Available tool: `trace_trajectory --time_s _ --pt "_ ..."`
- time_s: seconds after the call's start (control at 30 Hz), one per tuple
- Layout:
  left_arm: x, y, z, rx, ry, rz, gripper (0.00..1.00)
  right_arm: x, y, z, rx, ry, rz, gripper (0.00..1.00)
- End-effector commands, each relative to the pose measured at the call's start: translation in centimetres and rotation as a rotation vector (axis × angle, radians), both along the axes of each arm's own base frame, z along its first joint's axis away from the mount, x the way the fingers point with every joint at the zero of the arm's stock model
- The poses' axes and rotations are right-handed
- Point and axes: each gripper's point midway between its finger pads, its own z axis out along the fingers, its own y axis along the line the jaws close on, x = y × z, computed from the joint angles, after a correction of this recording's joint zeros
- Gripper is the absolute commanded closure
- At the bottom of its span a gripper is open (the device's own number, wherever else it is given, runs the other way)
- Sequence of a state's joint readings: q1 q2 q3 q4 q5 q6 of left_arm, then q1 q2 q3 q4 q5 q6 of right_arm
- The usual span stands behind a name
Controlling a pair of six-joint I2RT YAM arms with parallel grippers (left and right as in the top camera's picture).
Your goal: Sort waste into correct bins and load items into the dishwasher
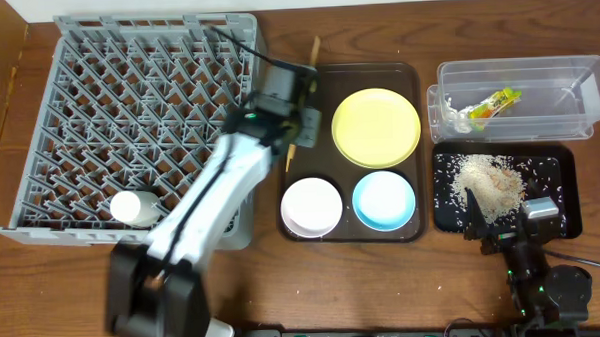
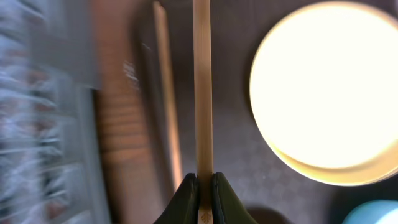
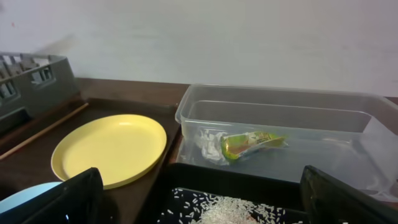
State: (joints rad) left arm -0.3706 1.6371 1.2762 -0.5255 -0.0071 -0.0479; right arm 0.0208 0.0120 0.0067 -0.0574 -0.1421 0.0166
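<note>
My left gripper [image 1: 290, 117] [image 2: 203, 183] is shut on a thin wooden chopstick [image 2: 202, 93] [image 1: 314, 50], over the left edge of the brown tray. The pale yellow plate [image 1: 376, 127] [image 2: 329, 93], white-pinkish bowl [image 1: 311, 206] and light blue bowl [image 1: 384, 201] sit on that tray. A small white cup [image 1: 136, 207] lies in the grey dish rack [image 1: 128, 104]. The green-and-yellow wrapper [image 1: 493, 105] [image 3: 252, 144] lies in the clear tub [image 1: 568, 114] [image 3: 280, 112]. Rice crumbs [image 1: 491, 182] [image 3: 230, 211] are piled in the black tray [image 1: 561, 194] [image 3: 205, 177]. My right gripper [image 1: 512, 226] [image 3: 199, 205] is open and empty over the black tray's near edge.
The dark brown serving tray [image 1: 402, 75] stands between the rack and the two bins. The left wrist view is blurred, and a second thin pale line [image 2: 166, 93] runs beside the held chopstick. The wooden table [image 1: 434, 284] shows along the front.
</note>
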Motion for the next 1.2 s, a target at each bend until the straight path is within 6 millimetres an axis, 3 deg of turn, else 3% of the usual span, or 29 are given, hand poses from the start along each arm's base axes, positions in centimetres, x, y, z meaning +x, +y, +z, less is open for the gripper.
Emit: trace_trajectory --time_s 0.0,0.07,0.2,0.47,0.57,0.63,0.67,0.73,0.8,0.93,1.0,1.17 --pt "0.3 3.4 1.4 0.03 -0.015 0.083 0.92 0.0 -0.1 0.0 -0.006 -0.001 -0.003 0.01" --pt "0.1 6.4 0.7 0.083 0.014 0.157 0.92 0.0 -0.1 0.0 -0.006 -0.002 -0.003 0.01" --pt "0.0 10.1 -0.9 0.095 0.068 0.242 0.92 0.0 -0.1 0.0 -0.006 -0.002 -0.003 0.01" --pt "-0.6 11.5 -2.3 0.143 0.131 0.169 0.9 0.0 -0.1 0.0 -0.006 -0.002 -0.003 0.01" --pt "-0.6 11.7 -2.4 0.172 0.13 0.147 0.78 0.0 -0.1 0.0 -0.006 -0.002 -0.003 0.01" --pt "-0.5 11.8 -2.2 0.175 0.124 0.15 0.58 0.0 -0.1 0.0 -0.006 -0.002 -0.003 0.01" --pt "-0.5 11.8 -2.1 0.174 0.121 0.15 0.53 0.0 -0.1 0.0 -0.006 -0.002 -0.003 0.01" --pt "-0.3 11.6 -1.7 0.166 0.111 0.154 0.52 0.0 -0.1 0.0 -0.006 -0.002 -0.003 0.01" --pt "-0.3 10.1 -1.2 0.107 0.102 0.115 0.52 0.0 -0.1 0.0 -0.006 -0.002 -0.003 0.01" --pt "-1.0 3.4 -0.3 -0.119 0.107 -0.078 0.52 0.0 -0.1 0.0 -0.006 -0.002 -0.003 0.01" --pt "-1.0 1.1 -0.4 -0.132 0.093 -0.137 0.52 0.0 -0.1 0.0 -0.006 -0.002 -0.003 0.01" --pt "0.7 -0.8 -3.2 0.035 0.047 -0.141 0.49 0.0 -0.1 0.0 -0.006 -0.002 -0.003 0.01"
